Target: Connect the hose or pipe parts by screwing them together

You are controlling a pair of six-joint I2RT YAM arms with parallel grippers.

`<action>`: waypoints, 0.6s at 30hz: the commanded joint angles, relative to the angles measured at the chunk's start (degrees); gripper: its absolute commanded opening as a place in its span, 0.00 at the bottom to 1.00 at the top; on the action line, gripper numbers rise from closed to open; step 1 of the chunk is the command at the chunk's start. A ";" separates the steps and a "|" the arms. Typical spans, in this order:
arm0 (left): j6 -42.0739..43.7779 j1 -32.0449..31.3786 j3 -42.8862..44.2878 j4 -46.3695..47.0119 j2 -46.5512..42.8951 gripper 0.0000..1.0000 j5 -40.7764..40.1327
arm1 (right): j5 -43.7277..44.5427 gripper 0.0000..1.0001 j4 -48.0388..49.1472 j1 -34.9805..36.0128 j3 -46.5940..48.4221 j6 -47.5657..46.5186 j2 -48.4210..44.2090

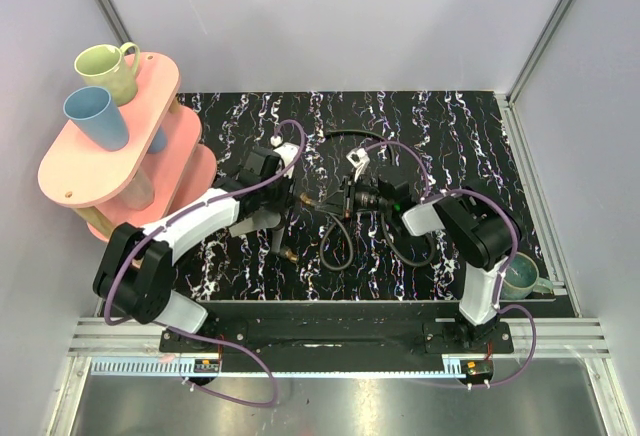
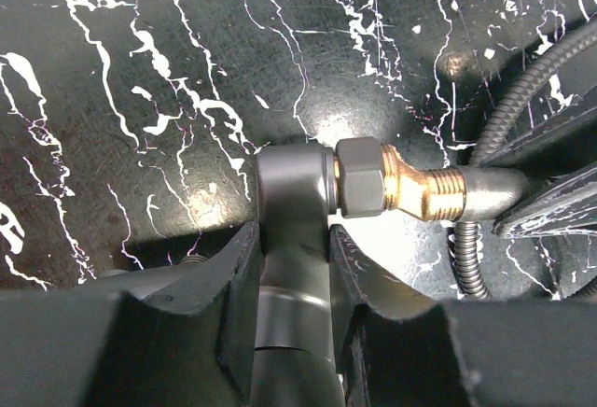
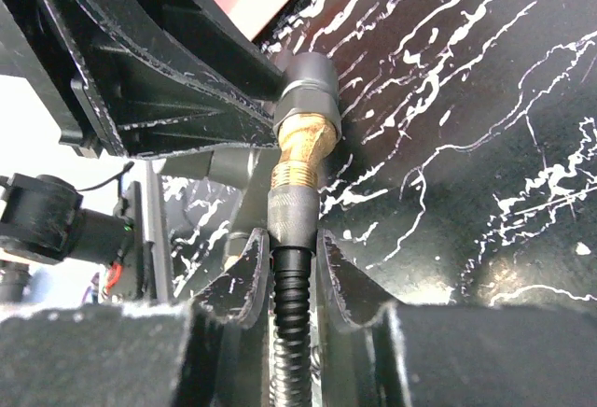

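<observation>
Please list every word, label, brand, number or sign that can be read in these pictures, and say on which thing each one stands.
No text can be read in any view.
The sticker at the left arm base: too small to read.
The sticker at the right arm base: too small to read.
No marking shows on the forked fitting, the hose, the green mug or the blue cup.

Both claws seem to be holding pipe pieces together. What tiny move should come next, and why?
Probably the right gripper should twist the collar on the hose onto the brass tip, while the left gripper holds the forked fitting steady: brass thread shows bare above the collar, so the joint looks unfinished.
</observation>
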 commanded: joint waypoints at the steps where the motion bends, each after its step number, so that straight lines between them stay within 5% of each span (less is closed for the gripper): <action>1: -4.54 -4.21 -0.07 12.64 -4.99 0.00 11.46 | 4.14 0.00 21.32 0.68 -0.32 14.94 2.23; 18: -9.64 -4.21 -4.82 21.86 -6.40 0.00 9.96 | 13.55 0.00 35.84 0.77 -3.84 32.81 8.82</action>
